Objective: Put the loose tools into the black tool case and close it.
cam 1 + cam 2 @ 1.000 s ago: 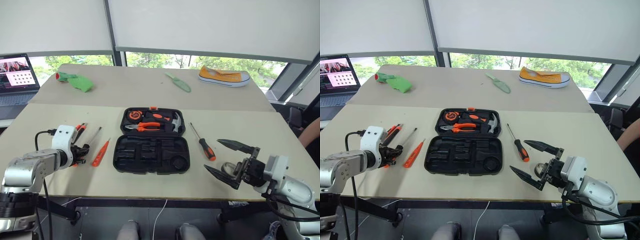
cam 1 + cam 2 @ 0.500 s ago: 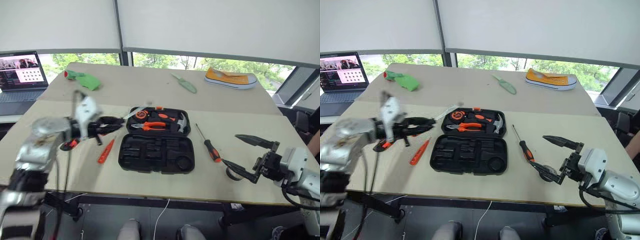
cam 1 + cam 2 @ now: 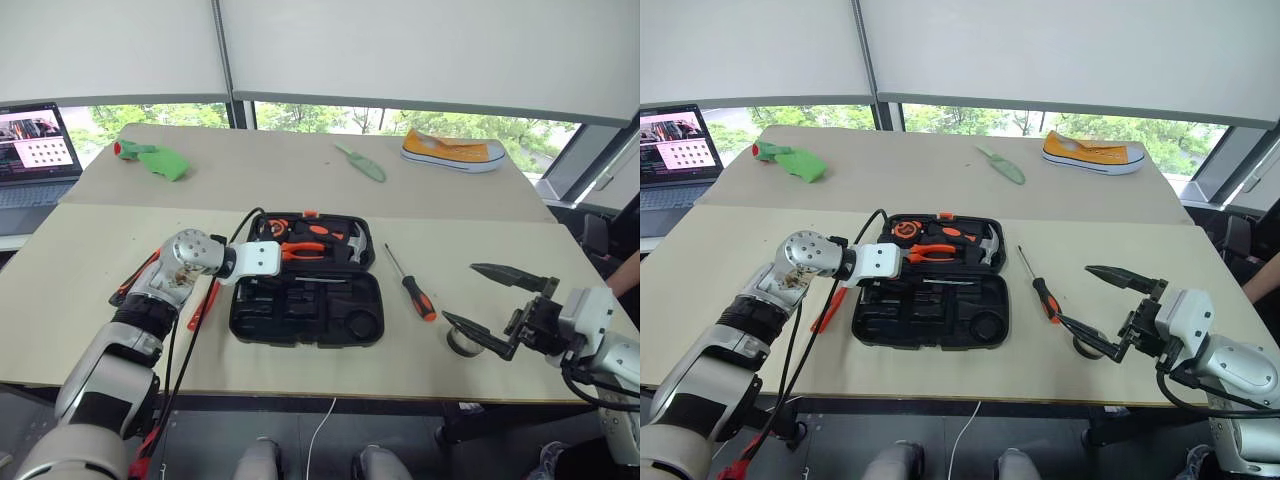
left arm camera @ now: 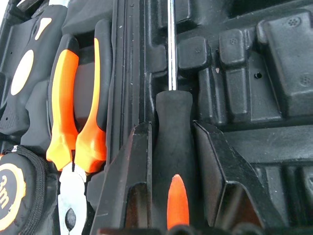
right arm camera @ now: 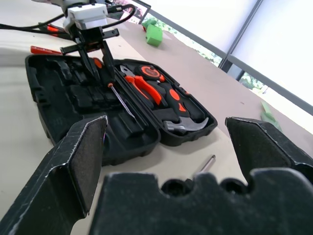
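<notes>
Matte moulded black tool case (image 3: 305, 310), round-handled screwdriver (image 4: 172, 161) in left gripper (image 4: 171, 196)

tape measure (image 4: 14, 193) – "3m" (partly cut off)

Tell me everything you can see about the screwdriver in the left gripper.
The screwdriver has a thick black handle with an orange inlay and a thin bright metal shaft. The left gripper is shut on the handle, a finger on each side. It is held over the open case, shaft lying along the moulded slots of the nearer half, beside the hinge.
</notes>
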`<action>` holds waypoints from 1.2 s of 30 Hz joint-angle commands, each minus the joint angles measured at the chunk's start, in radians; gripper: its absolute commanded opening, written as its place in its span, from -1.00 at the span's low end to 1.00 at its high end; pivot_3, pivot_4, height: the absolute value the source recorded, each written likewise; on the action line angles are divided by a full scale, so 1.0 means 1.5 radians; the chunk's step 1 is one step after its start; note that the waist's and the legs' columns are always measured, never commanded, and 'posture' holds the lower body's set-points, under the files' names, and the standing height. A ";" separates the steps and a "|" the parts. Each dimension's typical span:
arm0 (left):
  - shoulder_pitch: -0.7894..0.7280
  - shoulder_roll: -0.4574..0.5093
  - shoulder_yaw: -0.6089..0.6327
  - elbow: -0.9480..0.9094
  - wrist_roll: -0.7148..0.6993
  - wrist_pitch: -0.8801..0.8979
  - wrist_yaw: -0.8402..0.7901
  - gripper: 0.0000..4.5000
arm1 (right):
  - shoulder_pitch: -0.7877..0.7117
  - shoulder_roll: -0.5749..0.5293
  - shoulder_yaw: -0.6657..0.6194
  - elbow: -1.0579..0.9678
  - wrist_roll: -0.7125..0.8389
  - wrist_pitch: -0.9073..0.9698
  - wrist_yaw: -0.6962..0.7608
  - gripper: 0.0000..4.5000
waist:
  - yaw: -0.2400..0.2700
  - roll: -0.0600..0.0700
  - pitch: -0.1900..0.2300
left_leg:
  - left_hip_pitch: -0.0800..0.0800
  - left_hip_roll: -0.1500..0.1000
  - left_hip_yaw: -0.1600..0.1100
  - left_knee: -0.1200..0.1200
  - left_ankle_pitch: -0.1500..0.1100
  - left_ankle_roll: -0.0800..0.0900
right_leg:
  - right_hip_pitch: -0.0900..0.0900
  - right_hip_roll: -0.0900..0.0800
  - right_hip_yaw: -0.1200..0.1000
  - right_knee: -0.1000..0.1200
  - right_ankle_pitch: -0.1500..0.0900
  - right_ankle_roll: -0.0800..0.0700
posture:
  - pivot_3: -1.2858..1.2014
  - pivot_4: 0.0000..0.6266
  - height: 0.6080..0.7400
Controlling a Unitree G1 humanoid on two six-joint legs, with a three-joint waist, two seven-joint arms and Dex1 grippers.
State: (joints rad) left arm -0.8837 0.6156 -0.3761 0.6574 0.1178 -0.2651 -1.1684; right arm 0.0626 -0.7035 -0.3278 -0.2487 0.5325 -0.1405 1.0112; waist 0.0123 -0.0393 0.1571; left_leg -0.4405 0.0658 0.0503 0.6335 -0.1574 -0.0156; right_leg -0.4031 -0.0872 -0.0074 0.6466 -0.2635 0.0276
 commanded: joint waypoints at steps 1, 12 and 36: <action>-0.011 -0.004 0.007 0.009 0.010 -0.010 -0.005 -0.65 | -0.004 0.001 -0.010 -0.019 0.001 0.003 -0.012 1.00 | 0.000 0.000 0.000 | 0.000 0.000 0.000 0.000 0.000 0.000 | 0.000 0.000 0.000 0.000 0.000 0.001 | 0.03 -0.52 1.00; 0.018 -0.061 0.142 -0.042 -0.127 0.107 0.031 0.35 | -0.007 0.005 0.004 -0.010 0.005 0.008 -0.010 1.00 | 0.003 0.000 0.000 | -0.001 0.000 0.000 0.004 0.000 0.000 | 0.001 0.000 0.001 0.000 0.001 0.002 | 0.03 -0.52 1.00; 0.136 -0.096 0.117 -0.132 -0.078 0.252 0.123 -0.98 | 0.025 0.040 0.022 -0.026 0.002 0.020 -0.028 1.00 | 0.000 0.001 0.000 | 0.000 0.001 0.000 0.005 0.000 0.001 | 0.001 0.001 0.002 0.001 0.002 0.000 | 0.03 -0.52 1.00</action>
State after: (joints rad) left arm -0.6894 0.4693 -0.1704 0.4576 -0.0422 0.0728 -1.0104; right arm 0.0981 -0.6480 -0.2841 -0.2487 0.5318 -0.1054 0.9802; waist 0.0125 -0.0379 0.1569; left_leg -0.4409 0.0668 0.0502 0.6406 -0.1575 -0.0145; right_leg -0.4012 -0.0855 -0.0048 0.6476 -0.2600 0.0283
